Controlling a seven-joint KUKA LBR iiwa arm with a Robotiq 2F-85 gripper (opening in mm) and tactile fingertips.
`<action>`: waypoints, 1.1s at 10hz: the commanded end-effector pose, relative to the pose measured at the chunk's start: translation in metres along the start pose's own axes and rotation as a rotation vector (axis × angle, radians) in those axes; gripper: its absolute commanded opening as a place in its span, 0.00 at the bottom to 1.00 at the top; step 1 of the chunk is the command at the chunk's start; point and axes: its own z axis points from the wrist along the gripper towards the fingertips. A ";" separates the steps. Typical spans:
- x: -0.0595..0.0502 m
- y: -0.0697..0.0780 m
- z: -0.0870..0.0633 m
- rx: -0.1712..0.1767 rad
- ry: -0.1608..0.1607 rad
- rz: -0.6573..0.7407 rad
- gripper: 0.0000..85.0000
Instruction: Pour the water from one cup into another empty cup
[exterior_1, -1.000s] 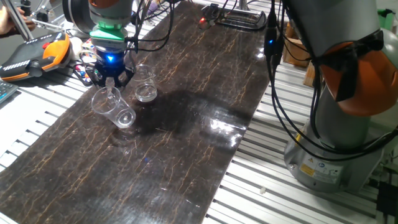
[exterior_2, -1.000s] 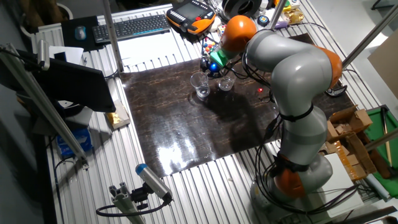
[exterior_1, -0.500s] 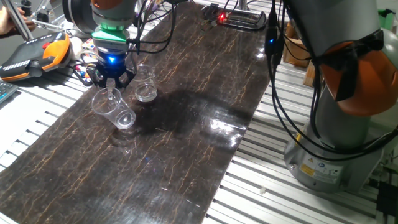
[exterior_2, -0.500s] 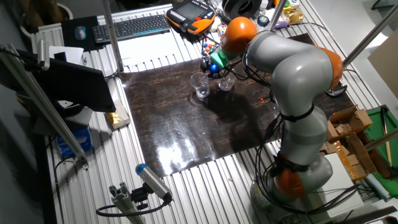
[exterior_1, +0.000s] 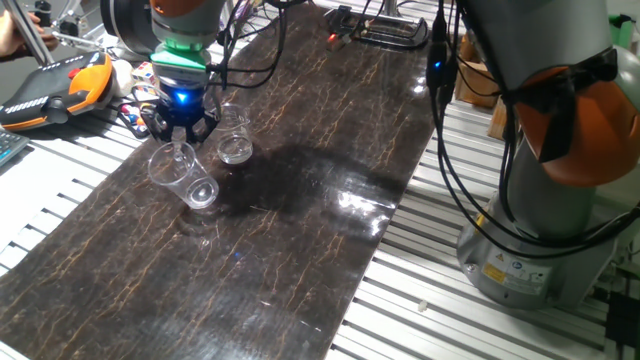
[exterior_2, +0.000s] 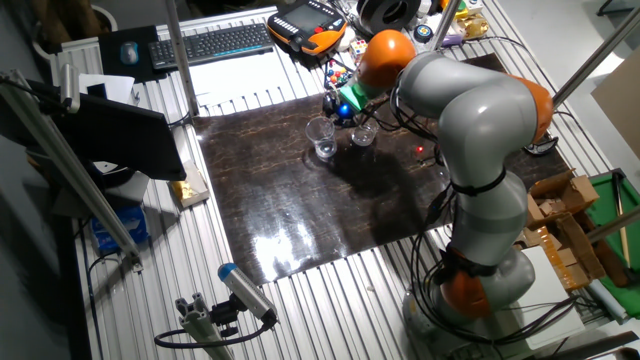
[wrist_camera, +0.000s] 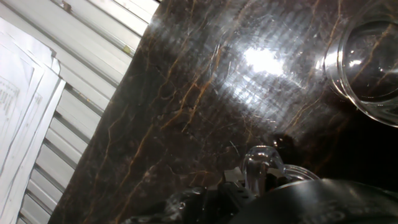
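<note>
Dark marble-patterned sheeting is covering the ribbed metal table (exterior_1: 420, 300), and at the middle of its left edge the end effector (exterior_1: 180, 135) is hanging over two clear cups. Its fingertip is reaching the rim of the taller tumbler (exterior_1: 183, 176); the shorter cup (exterior_1: 234, 139) is standing just beside it, to the right. The fingers are pinching the rim. From the other fixed view, the grey-and-orange arm (exterior_2: 470, 130) is arching across the table, the end effector (exterior_2: 343, 105) sitting above and between the taller tumbler (exterior_2: 322, 138) and the shorter cup (exterior_2: 363, 133). The hand view is showing glare on the dark sheet, a clear rim at upper right, papers (wrist_camera: 22, 99) lying left. Any water is too faint to see.
</note>
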 end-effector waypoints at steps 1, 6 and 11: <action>0.000 0.000 0.001 -0.001 -0.003 0.002 0.22; -0.001 -0.001 0.002 -0.010 -0.017 0.002 0.39; -0.004 0.000 0.001 0.023 -0.077 -0.058 0.53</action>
